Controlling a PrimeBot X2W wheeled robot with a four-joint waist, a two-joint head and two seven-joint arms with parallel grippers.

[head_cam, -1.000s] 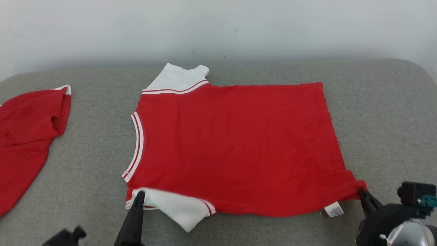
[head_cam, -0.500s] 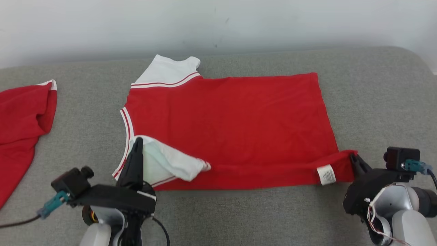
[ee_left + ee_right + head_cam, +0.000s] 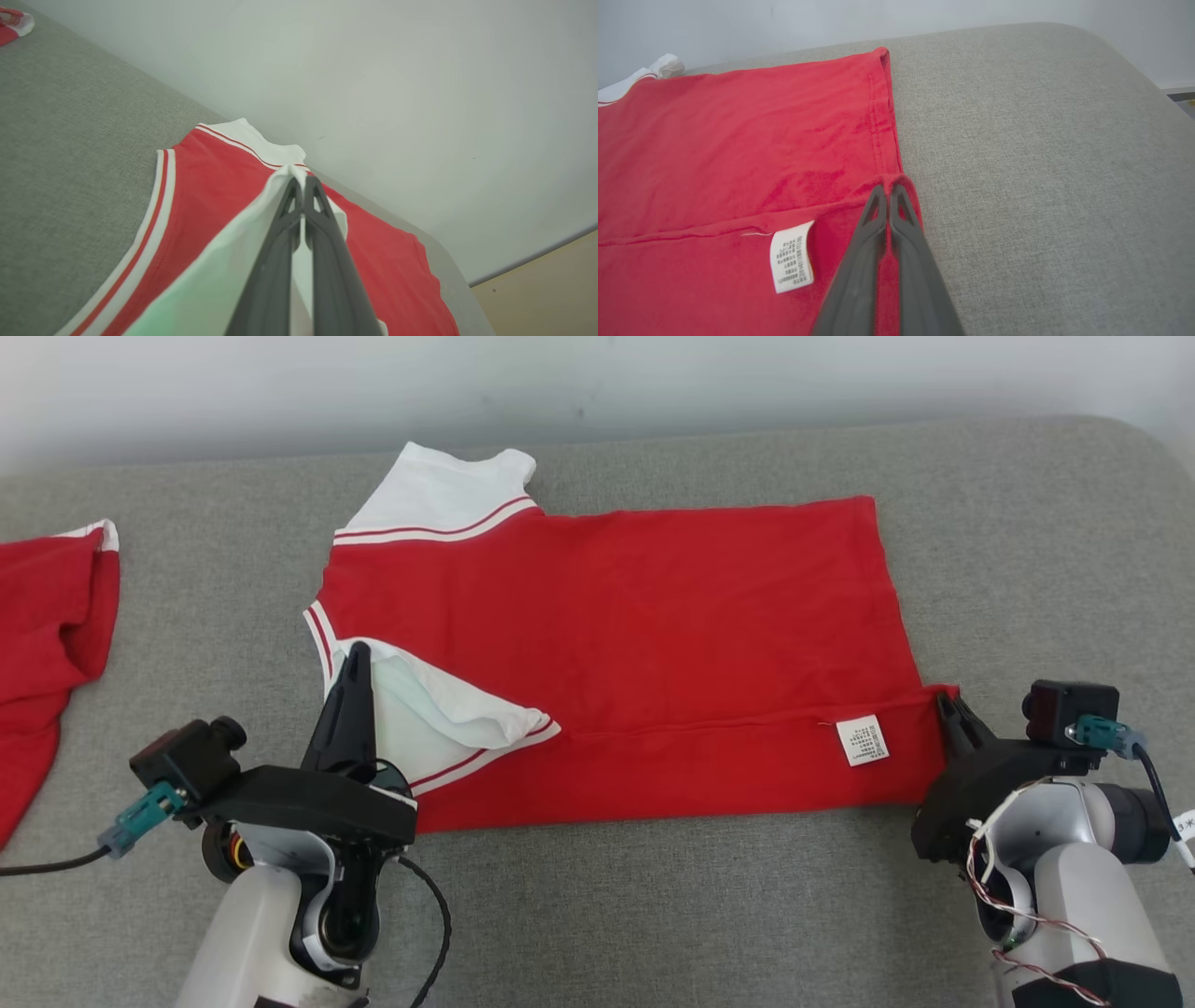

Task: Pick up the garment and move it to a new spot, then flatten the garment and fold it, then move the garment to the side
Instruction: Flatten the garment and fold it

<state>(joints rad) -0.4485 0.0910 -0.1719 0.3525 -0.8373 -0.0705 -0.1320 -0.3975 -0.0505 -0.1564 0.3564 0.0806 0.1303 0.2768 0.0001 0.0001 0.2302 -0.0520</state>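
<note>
A red garment [image 3: 635, 616] with white sleeves and striped trim lies spread on the grey cushion [image 3: 653, 896], its near edge turned over onto the body. My left gripper [image 3: 355, 658] is shut on the white sleeve [image 3: 439, 714], which is lifted and folded inward; the wrist view shows the sleeve [image 3: 243, 261] pinched between the dark fingers [image 3: 322, 233]. My right gripper [image 3: 945, 702] is shut on the red hem corner [image 3: 896, 182], with a white care label [image 3: 861, 740] showing on the turned-over strip [image 3: 691, 280].
A second red garment [image 3: 47, 625] lies bunched at the cushion's left edge. A pale wall [image 3: 597, 373] runs behind the cushion. The cushion's rounded right end [image 3: 1111, 116] drops off near a tan floor [image 3: 551, 284]. Cables hang from both wrists.
Both grippers have carried the garment's near edge away from me, over its body; the white sleeve and the labelled hem strip now lie further in. The head camera has tilted down.
</note>
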